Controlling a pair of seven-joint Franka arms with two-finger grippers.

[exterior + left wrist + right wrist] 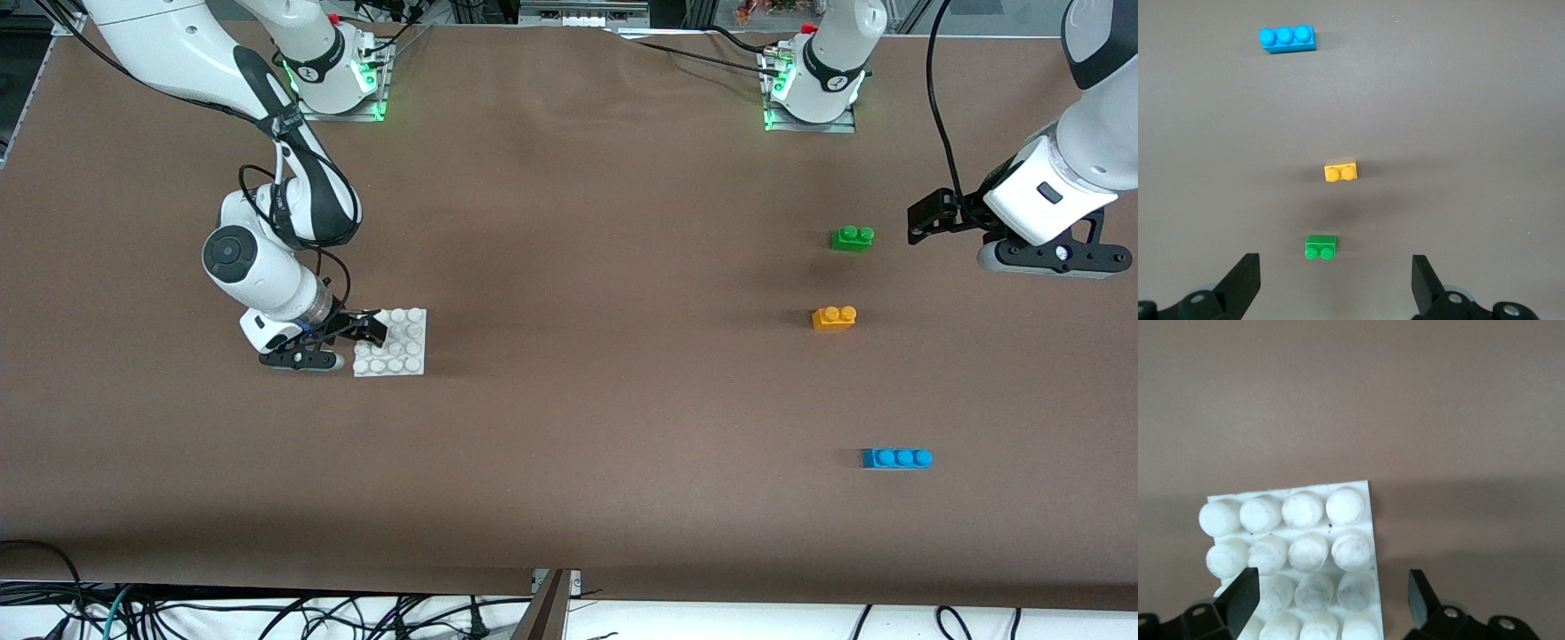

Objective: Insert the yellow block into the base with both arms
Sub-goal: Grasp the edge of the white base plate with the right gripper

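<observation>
- Overhead, the right gripper (pixel 366 331) sits low at the base (pixel 402 342), its black fingers spread and overlapping the edge of the white studded plate that faces the right arm's end of the brown table (pixel 569 498).
- Seen from the right wrist, the same gripper (pixel 1331 600) shows one finger (pixel 1241 595) over the studs and the other finger off the plate above bare tabletop; the base (pixel 1298 540) fills the space between them, and nothing is clamped.
- That close view also picks out grey scuffs on several studs, detail the high camera does not give.
- Across the table, the left gripper (pixel 929 218) hangs in the air toward the left arm's end, fingers released and empty, with the green brick (pixel 852 237) just beside it.
- From the left wrist, the gripper (pixel 1335 283) frames three bricks in a loose row leading away from its spread fingers: the green brick (pixel 1320 247) closest, the yellow block (pixel 1341 172) next, the blue brick (pixel 1287 39) last.
- Only the high camera shows both scenes at once: the yellow block (pixel 834 317) lies on the cloth between the green brick and the blue brick (pixel 897 458), well apart from the base and from the right gripper.
</observation>
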